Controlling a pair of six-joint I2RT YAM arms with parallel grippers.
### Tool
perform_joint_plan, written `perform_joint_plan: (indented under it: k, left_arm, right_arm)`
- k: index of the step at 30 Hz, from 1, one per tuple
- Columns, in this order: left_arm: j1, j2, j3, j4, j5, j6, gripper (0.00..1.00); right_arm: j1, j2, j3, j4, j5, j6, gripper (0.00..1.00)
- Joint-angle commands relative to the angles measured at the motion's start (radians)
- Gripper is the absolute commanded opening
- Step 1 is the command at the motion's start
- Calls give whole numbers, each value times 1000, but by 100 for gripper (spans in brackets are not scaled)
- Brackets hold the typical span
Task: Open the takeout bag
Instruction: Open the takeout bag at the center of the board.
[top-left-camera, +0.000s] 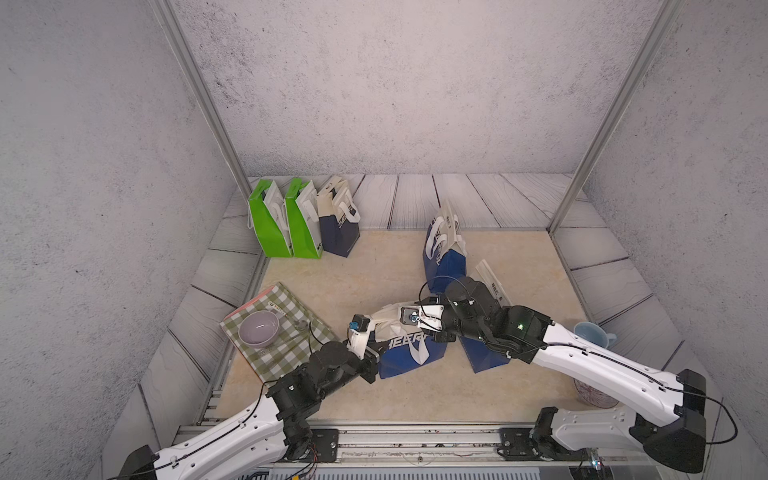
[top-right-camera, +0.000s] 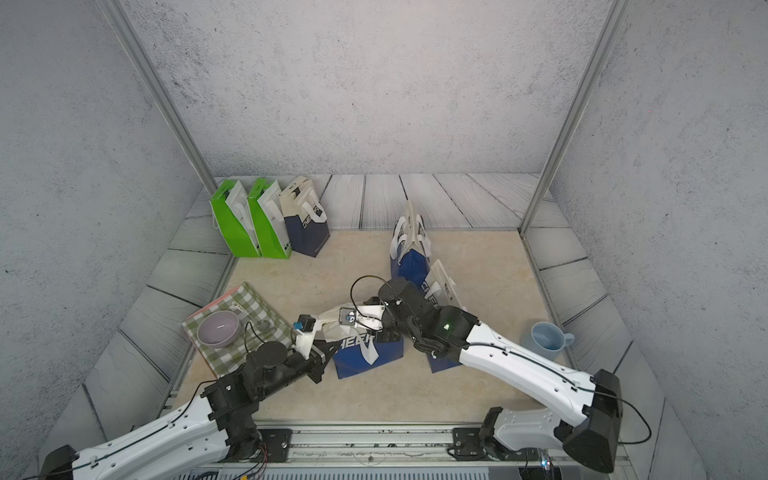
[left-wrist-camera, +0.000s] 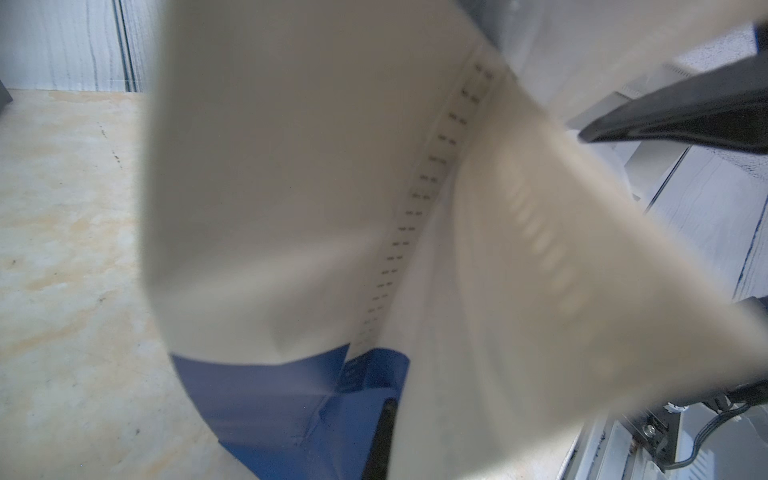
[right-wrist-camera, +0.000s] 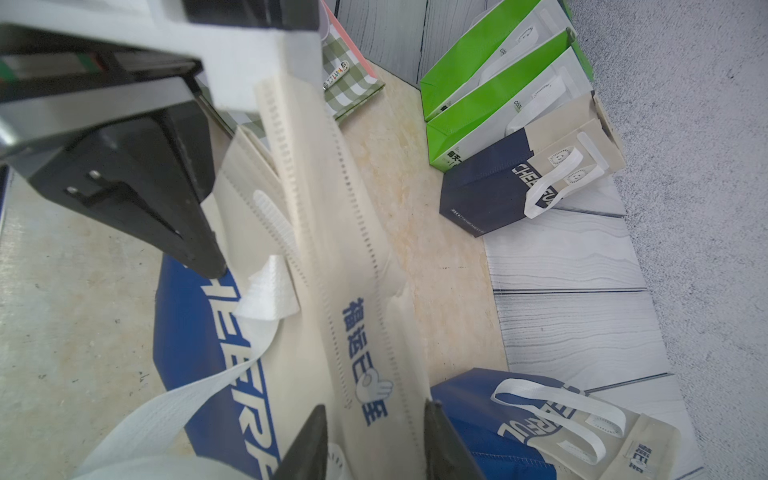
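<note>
The takeout bag (top-left-camera: 395, 365) is seen at the centre of the frame in both top views, on the beige surface (top-left-camera: 374, 274). Its blue base is turned toward the lower edge of the frame and its cream top toward the upper edge. The long axis of the mouth, like the CHEER lettering, is laid left to right.

The cream top band (right-wrist-camera: 332, 232) is raised off the surface and spans from one pair of jaws to the other. The left jaws are pressed together on the cream fabric at the bag's left end — in the left wrist view that fabric fills most of the frame, blurred. The right jaws are seen spread in the right wrist view, with the printed band lying between them; whether it is touched cannot be told.

Two green bags (top-left-camera: 270, 226) and a navy bag (top-left-camera: 338, 237) are lined up at the upper left. A checked mat (top-left-camera: 286, 353) bearing a lilac bowl (top-left-camera: 258, 328) is placed at the left.
</note>
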Motion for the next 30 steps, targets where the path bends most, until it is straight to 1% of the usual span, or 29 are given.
perform_joint_plan:
  k: [1, 6, 10, 16, 22, 26, 30]
  left_arm:
    - [1, 7, 4, -43, 1, 8, 0]
    - [0, 8, 3, -41, 1, 5, 0]
    - [0, 7, 3, -41, 5, 5, 0]
    - [1, 3, -1, -42, 2, 5, 0]
    - [1, 2, -1, -41, 3, 7, 0]
    - [2, 2, 0, -41, 3, 8, 0]
    - [0, 1, 0, -41, 3, 7, 0]
  right_arm:
    - [9, -8, -14, 20, -2, 3, 39]
    - [20, 5, -33, 38, 49, -11, 39]
    - [25, 25, -39, 62, 123, -15, 40]
    - [27, 21, -59, 112, 180, -27, 38]
    - [27, 15, -70, 137, 193, -29, 32]
    - [27, 24, -64, 126, 187, -24, 22]
    - [27, 23, -64, 135, 183, -16, 18]
